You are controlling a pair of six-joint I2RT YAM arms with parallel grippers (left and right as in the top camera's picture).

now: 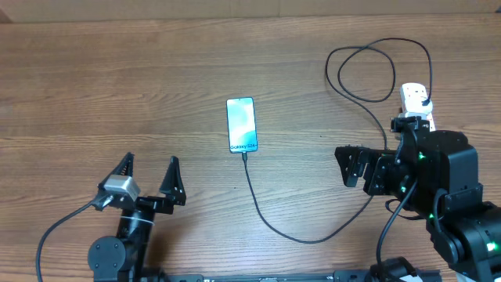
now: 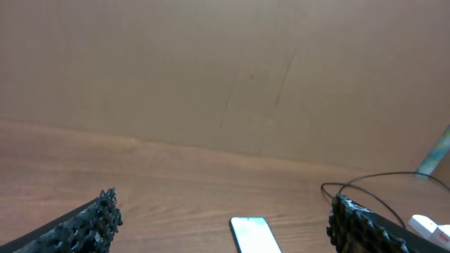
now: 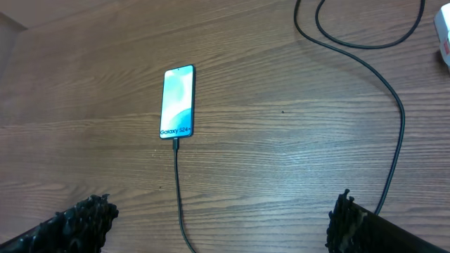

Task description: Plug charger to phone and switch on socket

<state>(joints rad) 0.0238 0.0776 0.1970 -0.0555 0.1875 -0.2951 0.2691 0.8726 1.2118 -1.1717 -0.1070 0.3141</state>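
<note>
Two sets of jaws stand spread and empty, the left jaws by the near edge of the surface [image 1: 117, 78], the right jaws toward its right edge. The charger [image 3: 176, 176] looks seated in the near end of the phone [image 1: 242, 124], mid-surface, so switching on seems the step in hand: the right jaws must reach the socket [image 1: 412, 97] at the right edge and press its switch.
</note>
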